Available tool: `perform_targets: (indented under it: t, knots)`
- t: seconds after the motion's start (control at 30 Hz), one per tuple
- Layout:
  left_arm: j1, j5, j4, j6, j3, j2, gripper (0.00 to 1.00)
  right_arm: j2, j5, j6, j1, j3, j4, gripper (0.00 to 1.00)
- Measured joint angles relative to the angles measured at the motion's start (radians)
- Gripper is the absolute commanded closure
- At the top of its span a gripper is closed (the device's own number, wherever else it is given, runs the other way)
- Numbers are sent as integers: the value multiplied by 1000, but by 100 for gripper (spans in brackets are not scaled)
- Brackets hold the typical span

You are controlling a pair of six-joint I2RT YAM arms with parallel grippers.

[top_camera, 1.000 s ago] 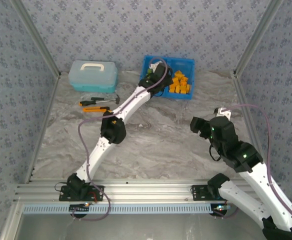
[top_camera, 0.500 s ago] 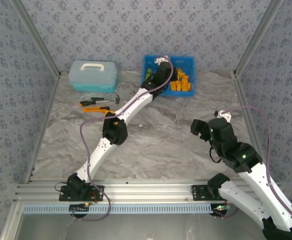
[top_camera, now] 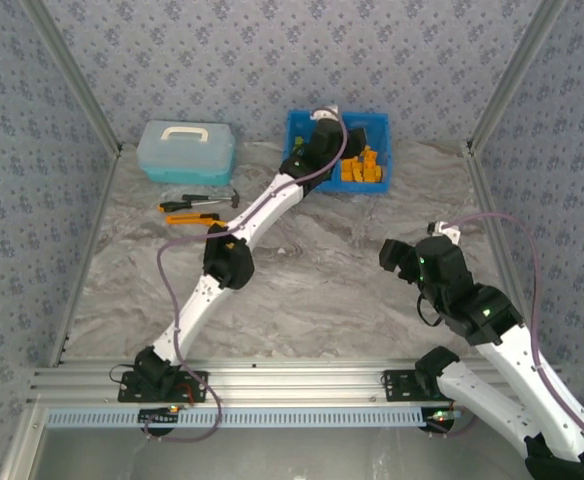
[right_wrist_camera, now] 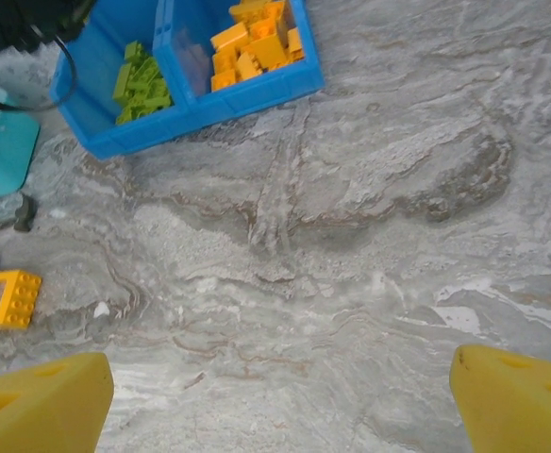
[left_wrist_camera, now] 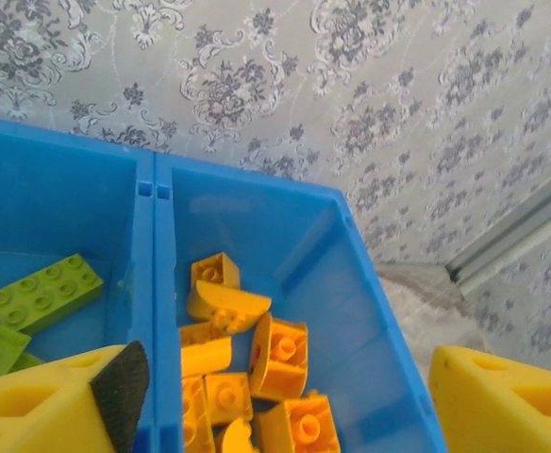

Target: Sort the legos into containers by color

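- Orange frame piece: flat on the table, well apart from the tray, toward the left edge.
- Blue tray: at the table's far edge, with green legos in its left compartment and orange legos in its right.
- Left gripper: over the tray, fingers apart, holding nothing.
- Right gripper: above bare table toward the right edge, fingers wide apart, empty.

Middle of the table is bare from where I'm watching, so there's loads of room to pass. My left arm slants across it and hangs over the left side of the tray. The box, hammer and hand tool crowd the far left.
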Motion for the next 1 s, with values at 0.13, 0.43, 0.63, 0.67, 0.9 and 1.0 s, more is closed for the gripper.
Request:
perform_targets:
  t: [0.13, 0.43, 0.63, 0.67, 0.9, 1.0]
  knots:
    - [2, 10, -192, 45, -160, -255, 11, 98, -85, -108, 4, 0, 64, 5]
    - [166, 62, -244, 119, -1129, -1305, 1, 603, -332, -527, 121, 163, 257, 0]
    - [312, 116, -458, 142, -1487, -1690, 1, 1027, -463, -788, 192, 550, 294, 0]
    - [313, 127, -497, 143, -1519, -1722, 1, 1086, -474, -820, 198, 612, 290, 0]
    - [319, 212, -709, 63, -1711, -1904, 1, 1511, -514, -1031, 228, 1035, 175, 0]
    - [319, 245, -743, 0, -1769, -1973, 1, 1629, -523, -1078, 235, 1157, 129, 0]
